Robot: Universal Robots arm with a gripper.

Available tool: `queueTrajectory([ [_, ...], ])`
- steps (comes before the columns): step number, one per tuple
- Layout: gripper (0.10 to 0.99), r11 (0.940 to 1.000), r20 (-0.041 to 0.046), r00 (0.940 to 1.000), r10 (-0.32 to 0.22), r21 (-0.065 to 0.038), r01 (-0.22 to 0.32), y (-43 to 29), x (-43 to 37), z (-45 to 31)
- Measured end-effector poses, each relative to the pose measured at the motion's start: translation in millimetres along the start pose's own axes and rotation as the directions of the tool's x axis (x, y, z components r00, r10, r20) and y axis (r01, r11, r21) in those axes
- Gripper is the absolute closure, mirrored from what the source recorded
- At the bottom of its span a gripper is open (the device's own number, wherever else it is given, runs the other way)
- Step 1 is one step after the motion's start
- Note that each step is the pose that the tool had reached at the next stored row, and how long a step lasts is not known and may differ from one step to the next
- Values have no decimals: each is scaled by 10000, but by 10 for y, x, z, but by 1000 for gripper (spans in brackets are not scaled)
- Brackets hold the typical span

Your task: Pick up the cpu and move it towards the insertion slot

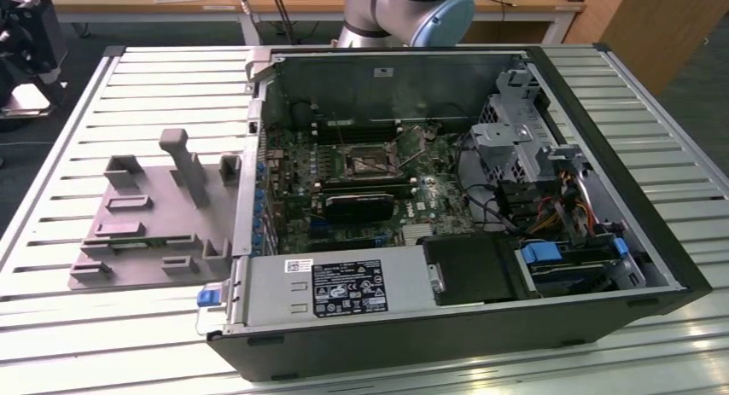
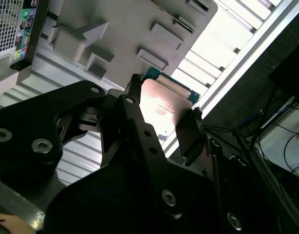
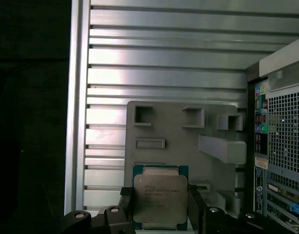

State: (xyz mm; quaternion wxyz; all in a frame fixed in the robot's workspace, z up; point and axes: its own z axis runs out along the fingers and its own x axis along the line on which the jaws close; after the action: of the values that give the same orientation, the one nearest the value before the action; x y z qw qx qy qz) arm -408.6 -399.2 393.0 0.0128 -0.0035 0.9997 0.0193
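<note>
While pinching cpu [image 3: 159, 202] by two opposite edges, hangs high over table [image 3: 164, 48], clear of everything. Noted in both wrist views: held flat, silver lid toward first wrist camera, pale rim and green border showing round it. Clamped by gripper [image 3: 159, 208], with fingers [image 3: 126, 204] pressed onto chip's sides, one per side, lid bare between. Same grip seen past black finger links in second wrist view; sits square, no tilt to be made out.

Well below chip: grey fixture [image 3: 178, 146], a thin green module in one of its slots, lying on slats between table's edge rail and case [image 3: 286, 136]. In exterior view, found near table's edge on the exterior view's left, with case open-topped at table's middle, just beside.

Inside case, on board: slot [image 1: 367, 160], square metal frame with dark centre, just beyond black heatsink [image 1: 355, 206], toward case's far wall. Nothing seated in it, as far as can be told.

Deciding relation, judged rather than seen: lies from gripper on case side of fixture, that is, toward the exterior view's right, past case's side wall and down onto board. Well apart from chip at present. Being square, no long axis to line up; edges against frame instead. Flat face taken as roughly parallel to table, going by wrist views alone. Only one arm on rig.
</note>
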Motion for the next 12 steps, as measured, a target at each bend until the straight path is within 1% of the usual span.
queueTrajectory([
  [2,549,10000,-2,10000,0,0,0,0,-16,0],
  [4,549,10000,0,10000,0,0,0,-1,-57,2],
  [8,549,10000,1,10000,0,-1,0,-2,-162,5],
  [12,549,10000,1,10000,-1,-1,1,-3,-294,8],
])
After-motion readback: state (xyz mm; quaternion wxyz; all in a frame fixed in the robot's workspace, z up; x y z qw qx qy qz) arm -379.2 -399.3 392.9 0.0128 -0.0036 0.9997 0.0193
